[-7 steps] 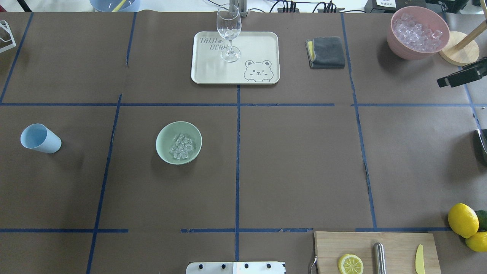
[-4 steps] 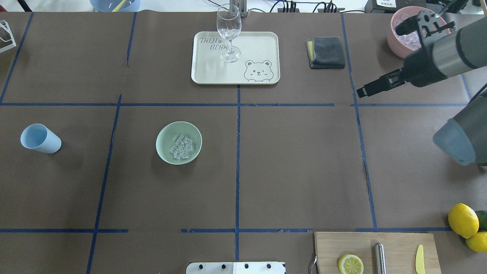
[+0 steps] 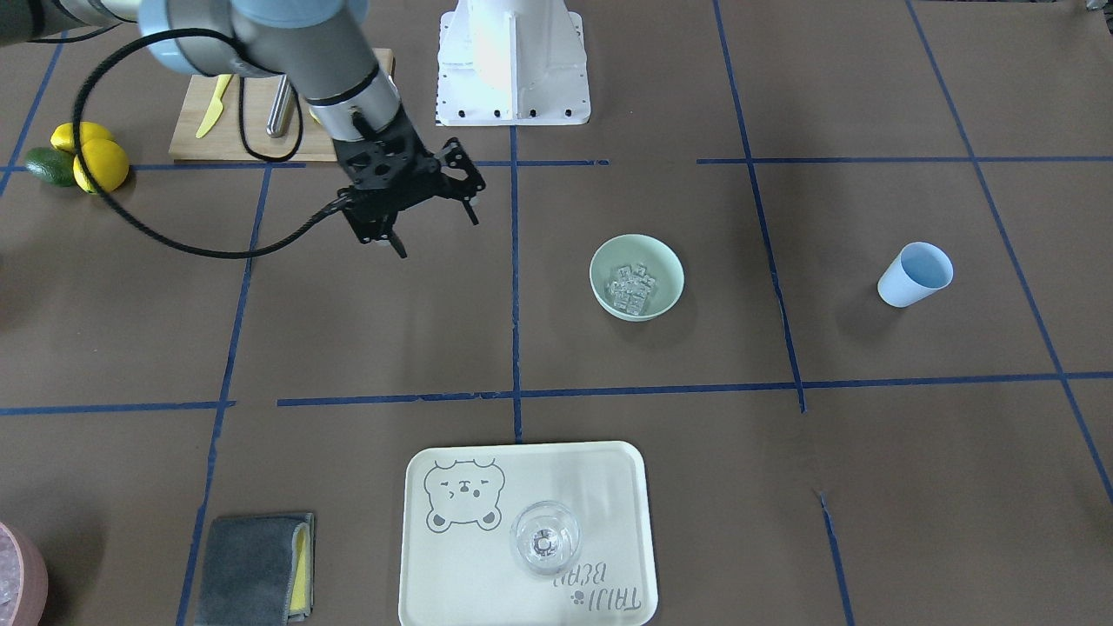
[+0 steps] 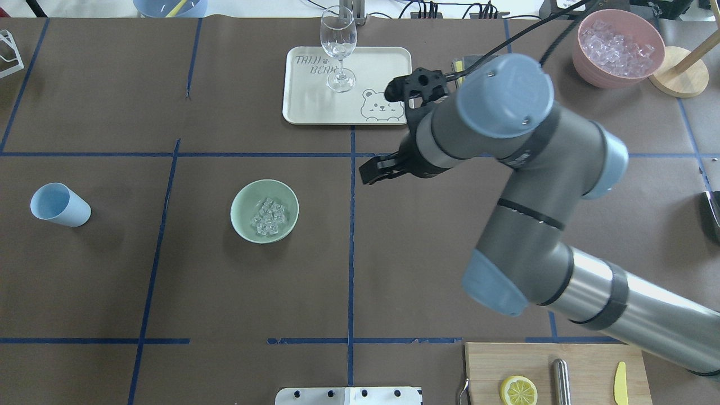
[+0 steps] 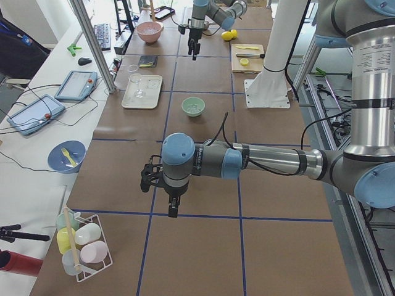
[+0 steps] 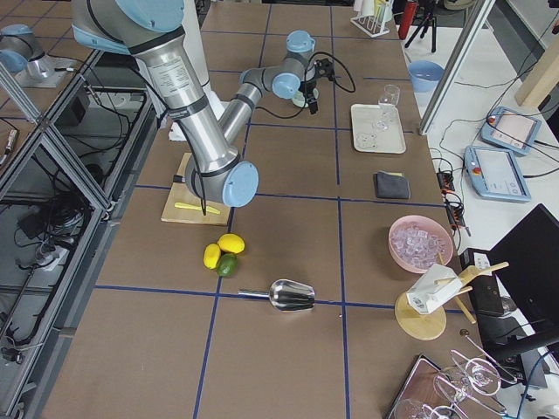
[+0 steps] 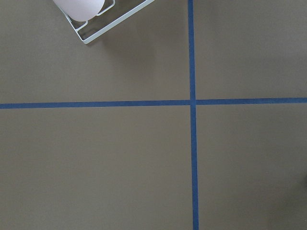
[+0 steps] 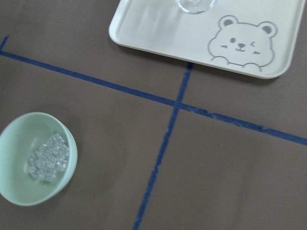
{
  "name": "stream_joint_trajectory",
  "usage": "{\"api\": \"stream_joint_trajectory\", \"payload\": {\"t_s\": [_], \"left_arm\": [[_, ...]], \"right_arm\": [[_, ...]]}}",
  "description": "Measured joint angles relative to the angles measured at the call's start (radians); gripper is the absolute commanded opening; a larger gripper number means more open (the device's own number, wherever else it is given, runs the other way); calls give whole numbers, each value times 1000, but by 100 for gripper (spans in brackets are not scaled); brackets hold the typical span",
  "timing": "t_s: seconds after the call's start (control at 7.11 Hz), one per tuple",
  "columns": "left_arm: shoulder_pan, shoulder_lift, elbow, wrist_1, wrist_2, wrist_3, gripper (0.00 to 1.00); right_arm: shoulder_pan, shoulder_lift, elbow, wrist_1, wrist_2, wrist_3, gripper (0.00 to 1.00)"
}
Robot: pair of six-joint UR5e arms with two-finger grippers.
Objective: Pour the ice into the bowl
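My right claw (image 3: 437, 235) hangs with fingers apart, empty, above the bench (image 4: 394, 270). Off to its left, well clear, the round pale mint-green bowl (image 4: 242, 197) already holds the small clear ice cubes (image 4: 269, 216). Pouring has yet to start, so I'd simply go and grab the bowl.

You can read one text only: "TAIJI BEAR", printed on the cream tray (image 4: 377, 59) at the far side of the tabletop (image 4: 84, 112), corner opposite its bear drawing (image 4: 374, 107).
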Motion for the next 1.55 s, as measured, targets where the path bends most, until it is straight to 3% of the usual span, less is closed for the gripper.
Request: {"api": "stream_joint_trajectory", "payload": {"t_s": [0.42,0.7,0.84,0.98,1.12,1.55], "left_arm": [[1,-2,-1,-5,-2,0,100],[1,-2,-1,-9,-2,0,100],[1,-2,-1,-9,-2,0,100],[1,-2,-1,-10,-9,0,100],[2,-2,0,-10,-21,0,100],[2,-2,0,-10,-32,0,100]], "right_arm": [[-117,315,-399,5,-152,173,80],[-139,370,-573,91,-168,228,70],[-150,374,-605,106,-167,257,49],[-161,376,-622,112,-161,279,6],[-169,378,-629,114,-141,297,0],[-172,382,-622,117,-91,344,0]]}}
